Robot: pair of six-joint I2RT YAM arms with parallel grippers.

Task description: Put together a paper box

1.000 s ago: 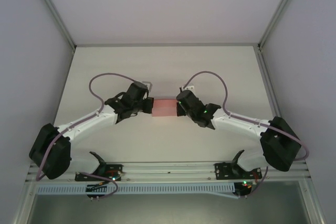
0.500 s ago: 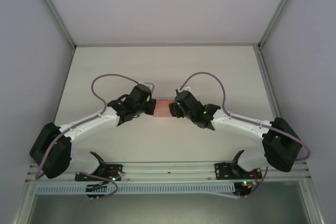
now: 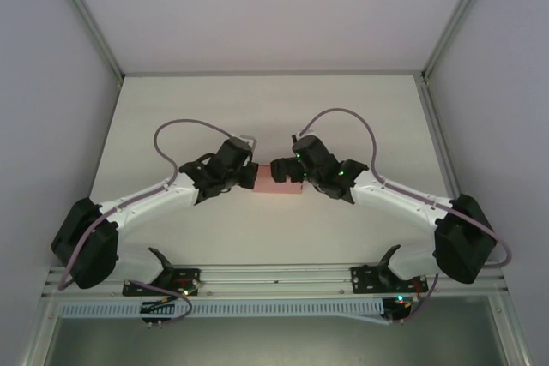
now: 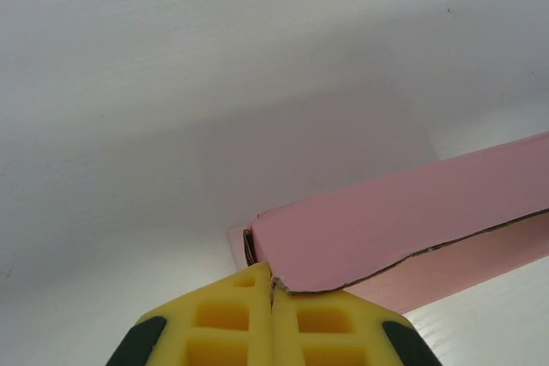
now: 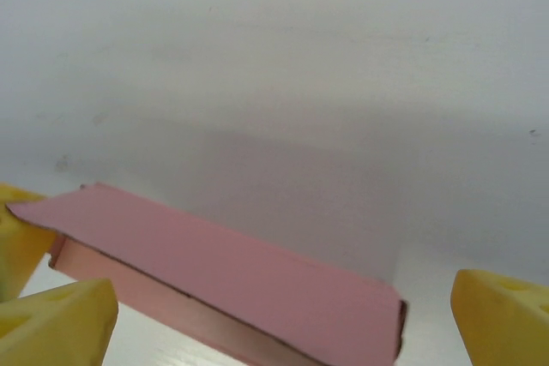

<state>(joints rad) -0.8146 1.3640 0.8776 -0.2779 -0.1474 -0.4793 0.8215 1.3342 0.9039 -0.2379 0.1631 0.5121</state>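
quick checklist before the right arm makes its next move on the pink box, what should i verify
1. Left gripper pinching the paper box by its edge: ok, shut on the card.
2. Right gripper jaws apart: ok, wide open, one finger on each side of the box.
3. Long flap tucked in: not ok, its edge shows outside the side wall.
4. Box resting flat on the table: cannot tell.

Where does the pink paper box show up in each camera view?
Top external: paper box at the picture's centre.
Left wrist: paper box lower right, slanting up to the right edge.
Right wrist: paper box lower left to bottom centre.
Shared landmark: the white table beneath it.
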